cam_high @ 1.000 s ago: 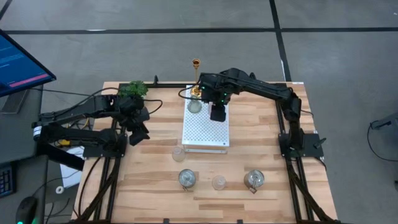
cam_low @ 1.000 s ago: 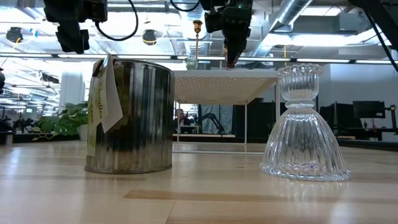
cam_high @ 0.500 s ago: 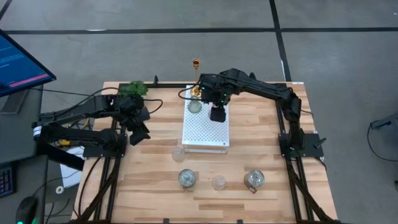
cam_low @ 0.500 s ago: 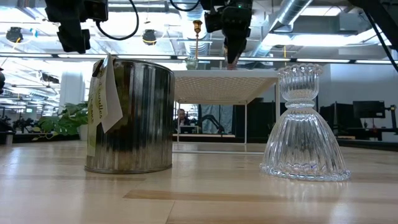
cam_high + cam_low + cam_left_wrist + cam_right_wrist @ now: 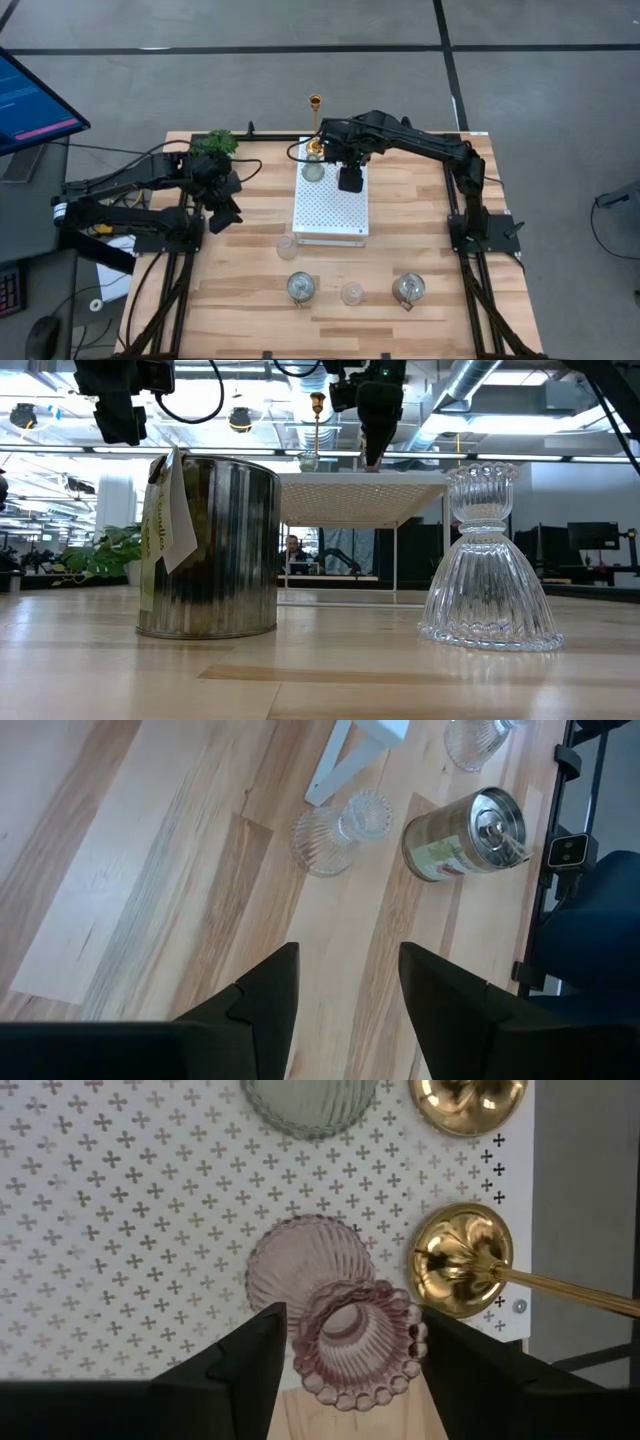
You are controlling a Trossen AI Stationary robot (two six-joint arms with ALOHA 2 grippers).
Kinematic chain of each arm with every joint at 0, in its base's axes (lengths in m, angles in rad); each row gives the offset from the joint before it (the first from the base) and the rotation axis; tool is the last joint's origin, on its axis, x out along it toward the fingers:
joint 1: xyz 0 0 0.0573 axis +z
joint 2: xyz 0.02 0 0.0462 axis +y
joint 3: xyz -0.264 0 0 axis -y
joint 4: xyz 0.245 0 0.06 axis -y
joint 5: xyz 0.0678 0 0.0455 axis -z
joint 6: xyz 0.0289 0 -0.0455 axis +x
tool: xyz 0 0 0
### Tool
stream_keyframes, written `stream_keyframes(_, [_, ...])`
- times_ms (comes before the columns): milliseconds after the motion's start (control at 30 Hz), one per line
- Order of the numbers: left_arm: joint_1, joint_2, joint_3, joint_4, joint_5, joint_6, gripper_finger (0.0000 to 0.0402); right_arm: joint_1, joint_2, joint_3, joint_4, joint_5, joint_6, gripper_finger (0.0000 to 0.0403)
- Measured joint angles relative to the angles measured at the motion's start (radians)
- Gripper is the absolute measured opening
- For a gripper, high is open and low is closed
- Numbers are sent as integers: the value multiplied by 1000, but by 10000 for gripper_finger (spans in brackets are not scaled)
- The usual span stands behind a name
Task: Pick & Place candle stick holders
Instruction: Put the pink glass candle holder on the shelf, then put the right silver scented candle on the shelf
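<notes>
Candle stick holders are seen from above on a wooden table (image 5: 240, 300): the right gripper (image 5: 349, 178) is held over the far end of a white dotted board (image 5: 331, 205), with a greenish glass cup (image 5: 313, 170) just beside it and a gold stick (image 5: 315, 120) just beyond that. Nearer the table's front, well apart from this gripper, a small clear cup (image 5: 286, 246), a silvery tin (image 5: 300, 288), a clear glass holder (image 5: 352, 293) and a second silvery cup (image 5: 407, 289) are set out. The left gripper (image 5: 224, 215) is parked near a leafy plant (image 5: 214, 144), well apart from the board.

At table height, the right gripper (image 5: 372, 450) is shown hanging just above the board (image 5: 362, 495), the silvery tin (image 5: 208, 546) and clear glass holder (image 5: 487, 558) standing in the foreground.

Past the left gripper's (image 5: 345, 982) parted, empty fingers, a ribbed clear holder (image 5: 338, 832) and the tin (image 5: 462, 833) are seen on the wood.

Between the right gripper's (image 5: 345, 1342) fingers a pinkish glass cup (image 5: 345, 1338) is seen, its rim beside both pads; whether it is gripped cannot be told. Two gold round bases (image 5: 462, 1260) are seen just beside it.
</notes>
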Motion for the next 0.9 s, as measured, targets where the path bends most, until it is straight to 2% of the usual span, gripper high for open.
stream_keyframes(400, [0,0,0,11,0,0,172,15,-2,98,-3,0,2,204])
stream_keyframes(633, [0,0,0,13,0,0,172,41,-2,241,-51,-1,15,204])
stream_keyframes(733, [0,0,0,13,0,0,172,71,-55,213,-63,-2,68,204])
stream_keyframes(800, [0,0,0,13,0,-8,172,101,-94,215,-118,1,147,204])
stream_keyframes(900, [0,0,0,13,0,-12,172,155,-170,185,-112,-2,294,204])
